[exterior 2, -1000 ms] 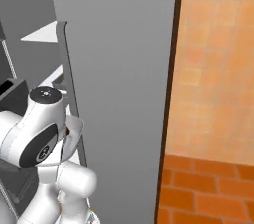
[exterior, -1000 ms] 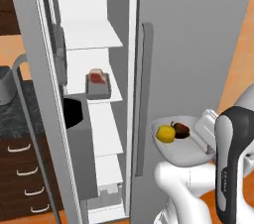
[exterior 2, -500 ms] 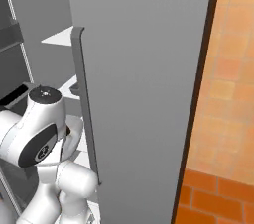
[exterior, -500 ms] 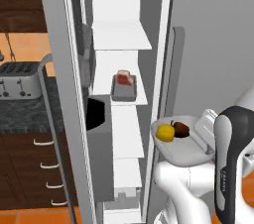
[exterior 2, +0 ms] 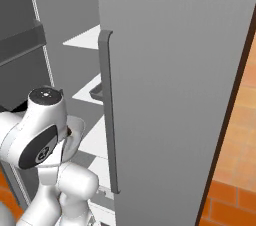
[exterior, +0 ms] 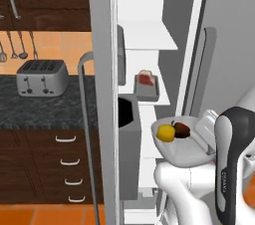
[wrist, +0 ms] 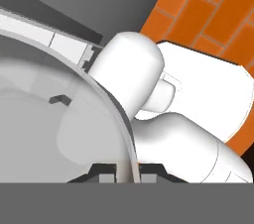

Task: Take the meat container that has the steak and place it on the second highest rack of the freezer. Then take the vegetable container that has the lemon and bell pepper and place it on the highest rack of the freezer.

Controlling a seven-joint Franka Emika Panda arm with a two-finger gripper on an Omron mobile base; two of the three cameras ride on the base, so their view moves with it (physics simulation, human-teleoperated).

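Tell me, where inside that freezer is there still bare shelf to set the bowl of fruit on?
The top shelf of the freezer is bare white from the door edge to the back wall. The shelf below carries the meat container with the steak. Lower down, the held vegetable container crowds the opening.

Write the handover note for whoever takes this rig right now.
Tool: shut on the rim of the vegetable container, held in front of the open freezer, below its top shelves.
Lemon and bell pepper lie side by side in that container.
Meat container with the steak rests on a freezer rack, the second from the top as far as shows.
Done: meat step.
Left: raise the vegetable container to the highest rack, set it down, release.
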